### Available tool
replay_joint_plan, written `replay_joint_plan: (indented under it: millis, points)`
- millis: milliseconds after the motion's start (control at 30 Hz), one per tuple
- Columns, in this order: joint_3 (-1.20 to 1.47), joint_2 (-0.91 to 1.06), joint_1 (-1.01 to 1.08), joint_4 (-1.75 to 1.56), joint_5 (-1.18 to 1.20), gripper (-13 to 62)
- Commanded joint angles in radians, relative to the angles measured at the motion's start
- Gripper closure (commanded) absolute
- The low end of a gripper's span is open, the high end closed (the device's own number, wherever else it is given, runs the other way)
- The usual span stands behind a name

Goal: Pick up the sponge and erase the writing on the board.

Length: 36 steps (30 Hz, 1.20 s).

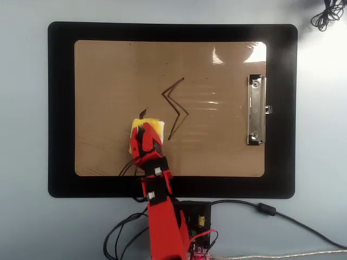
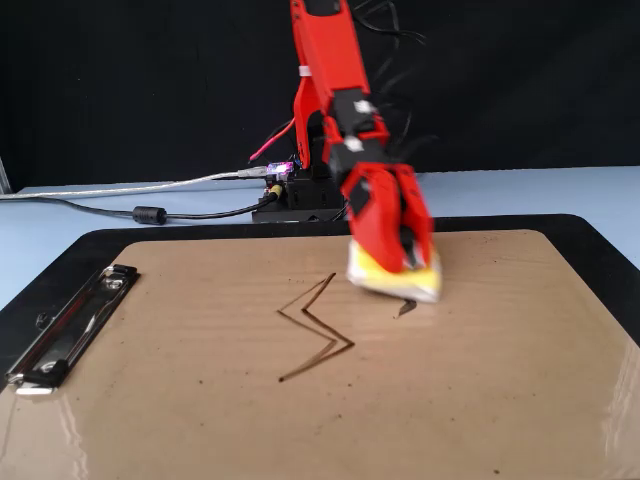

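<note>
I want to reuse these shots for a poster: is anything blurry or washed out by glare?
In the fixed view the gripper and sponge are motion-blurred, and a sheen runs along the board's near edge. In the overhead view white glare sits in the board's upper right corner; the zigzag writing stays sharp.

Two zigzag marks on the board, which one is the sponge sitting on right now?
The smaller zigzag, left of the tall one in the overhead view. The sponge covers most of it, leaving only a short tip. The taller zigzag lies clear of the sponge, whole.
</note>
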Motion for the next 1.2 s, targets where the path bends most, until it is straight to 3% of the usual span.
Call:
replay_joint_plan:
  millis: [0,133,333,433,533,633,733,833,900,1000,1167]
  points:
    - [0.087,0.225,0.005,-0.003,0.018,57.4]
    - [0.028,0.103,0.034,-0.038,0.012,57.4]
    - [-0.425,-0.525,0.124,-0.341,0.015,57.4]
    - [-0.293,-0.391,0.121,-0.333,0.014,57.4]
    - [0.046,0.008,0.101,-0.245,0.011,57.4]
    - [0.146,0.255,0.071,-0.074,0.008,57.4]
    - [0.046,0.126,0.057,-0.04,0.005,57.4]
    - [-0.201,-0.207,0.052,-0.063,0.005,57.4]
    - [-0.293,-0.314,0.048,-0.084,0.003,57.4]
    - [-0.175,-0.235,0.038,-0.083,-0.005,57.4]
    - [0.209,0.201,0.0,-0.077,-0.044,57.4]
